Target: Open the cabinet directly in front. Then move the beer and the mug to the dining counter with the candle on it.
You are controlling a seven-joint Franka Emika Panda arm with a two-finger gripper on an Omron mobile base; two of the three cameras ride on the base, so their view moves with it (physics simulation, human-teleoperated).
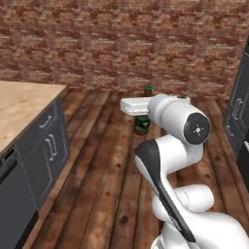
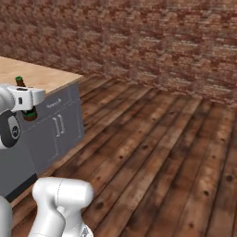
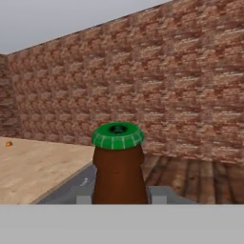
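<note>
The beer (image 3: 118, 171) is a brown glass bottle with a green cap, upright between my fingers (image 3: 159, 194) in the hand view. My gripper (image 1: 142, 115) is shut on its body and holds it in the air above the wood floor. The bottle's cap (image 1: 148, 89) shows above the white hand and its labelled base (image 1: 142, 125) below it. In the right base view the beer (image 2: 29, 113) and the gripper (image 2: 28, 107) are at the far left. The cabinet, the mug and the candle are out of view. Whether the wood top to the left is the dining counter I cannot tell.
A light wood counter top (image 1: 19, 104) over grey drawer units (image 1: 48, 141) stands to the left, with a tiny orange thing (image 3: 8, 143) on it. A brick wall (image 1: 126, 44) closes off the far side. A dark unit (image 1: 238, 114) is at the right edge. Wood floor (image 2: 152, 152) lies open between them.
</note>
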